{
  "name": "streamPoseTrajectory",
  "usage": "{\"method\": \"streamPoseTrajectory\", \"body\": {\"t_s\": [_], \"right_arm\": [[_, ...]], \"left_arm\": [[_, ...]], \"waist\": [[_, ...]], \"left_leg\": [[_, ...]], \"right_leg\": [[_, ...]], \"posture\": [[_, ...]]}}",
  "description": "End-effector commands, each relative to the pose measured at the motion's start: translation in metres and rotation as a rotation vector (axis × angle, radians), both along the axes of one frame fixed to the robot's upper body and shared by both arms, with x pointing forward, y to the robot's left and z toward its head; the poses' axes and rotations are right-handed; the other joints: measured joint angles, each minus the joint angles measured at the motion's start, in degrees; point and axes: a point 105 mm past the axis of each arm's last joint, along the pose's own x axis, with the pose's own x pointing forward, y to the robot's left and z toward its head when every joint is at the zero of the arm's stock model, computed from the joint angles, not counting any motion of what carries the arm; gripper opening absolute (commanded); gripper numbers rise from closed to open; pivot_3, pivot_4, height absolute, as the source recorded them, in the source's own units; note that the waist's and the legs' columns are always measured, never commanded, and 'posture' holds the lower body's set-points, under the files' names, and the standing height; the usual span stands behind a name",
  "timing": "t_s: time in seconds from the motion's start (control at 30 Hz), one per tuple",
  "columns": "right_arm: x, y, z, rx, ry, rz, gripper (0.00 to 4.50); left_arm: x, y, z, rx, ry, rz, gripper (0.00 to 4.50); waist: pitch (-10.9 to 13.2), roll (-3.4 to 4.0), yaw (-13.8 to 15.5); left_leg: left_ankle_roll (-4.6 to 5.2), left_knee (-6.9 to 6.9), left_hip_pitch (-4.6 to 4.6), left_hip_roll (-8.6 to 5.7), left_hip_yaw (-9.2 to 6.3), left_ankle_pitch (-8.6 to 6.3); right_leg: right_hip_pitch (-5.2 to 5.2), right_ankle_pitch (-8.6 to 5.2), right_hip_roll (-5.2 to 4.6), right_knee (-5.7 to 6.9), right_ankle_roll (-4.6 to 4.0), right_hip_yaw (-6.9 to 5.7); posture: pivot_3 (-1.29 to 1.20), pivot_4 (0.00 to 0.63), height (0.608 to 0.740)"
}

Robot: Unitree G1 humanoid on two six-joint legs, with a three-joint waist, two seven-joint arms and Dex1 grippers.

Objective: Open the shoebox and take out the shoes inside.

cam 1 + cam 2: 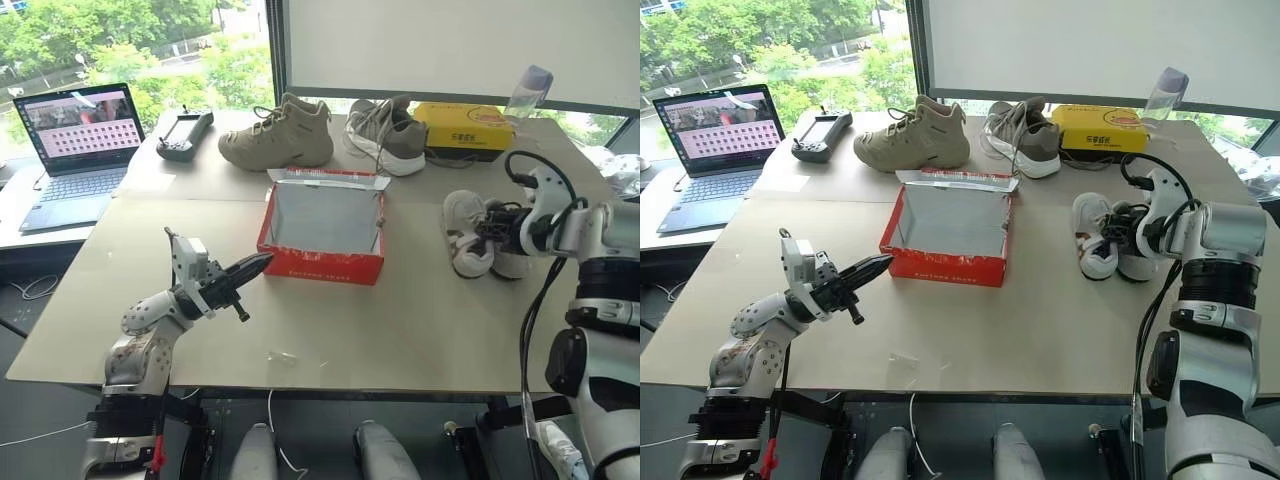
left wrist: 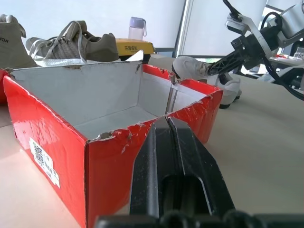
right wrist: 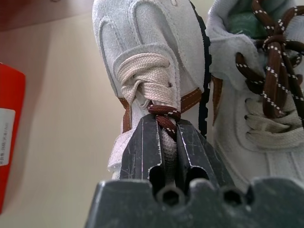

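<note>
The left gripper [image 1: 258, 264] is held closed and empty beside one red shoebox [image 1: 322, 228], seen open with a pale grey interior and torn rim, mid-table. Two cream shoes [image 1: 478, 232] with brown laces are set to its right; the right gripper [image 3: 164, 124] is clamped on one.
</note>
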Motion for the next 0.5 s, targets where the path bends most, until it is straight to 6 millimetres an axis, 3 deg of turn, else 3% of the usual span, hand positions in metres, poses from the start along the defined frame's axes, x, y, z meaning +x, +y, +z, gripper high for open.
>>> {"method": "streamPoseTrajectory", "body": {"t_s": [0.03, 0.2, 0.33, 0.37, 0.5], "right_arm": [[0.000, -0.014, -0.004, -0.039, -0.008, -0.047, 0.45], [0.005, -0.016, -0.002, -0.042, -0.051, -0.057, 2.15], [0.007, -0.015, 0.011, -0.093, -0.085, -0.041, 3.61], [0.007, -0.016, 0.016, -0.115, -0.094, -0.037, 3.82], [0.004, -0.016, 0.046, -0.203, -0.161, -0.015, 3.82]], "left_arm": [[0.000, -0.002, 0.009, -0.003, -0.032, -0.015, 0.00], [-0.001, -0.003, 0.009, -0.002, -0.031, -0.018, 0.00], [0.000, -0.002, 0.008, -0.001, -0.032, -0.017, 0.00], [0.001, -0.002, 0.009, -0.002, -0.032, -0.017, 0.00], [0.001, -0.002, 0.009, -0.001, -0.033, -0.020, 0.00]], "waist": [[0.0, -0.01, 0.0], [0.0, -0.01, 0.3], [0.0, -0.01, 0.2], [0.0, -0.01, 0.2], [0.0, 0.04, 0.5]], "left_leg": [[0.00, 0.00, 0.00, 0.00, 0.00, 0.00], [0.00, 0.14, 0.02, -0.02, -0.02, 0.00], [0.00, 0.16, 0.02, -0.02, -0.02, 0.00], [0.00, 0.15, 0.02, -0.02, -0.03, 0.00], [0.00, 0.09, 0.01, -0.02, -0.02, 0.00]], "right_leg": [[0.01, 0.00, 0.00, -0.01, 0.00, 0.00], [0.11, 0.01, 0.00, -0.02, 0.00, -0.01], [0.10, 0.01, 0.00, -0.01, 0.01, 0.00], [0.09, 0.02, 0.00, 0.00, 0.01, 0.00], [0.05, 0.02, 0.00, 0.00, 0.02, 0.00]], "posture": [[0.00, 0.150, 0.712], [0.00, 0.150, 0.712], [0.00, 0.150, 0.712], [0.00, 0.150, 0.712], [0.00, 0.150, 0.712]]}}
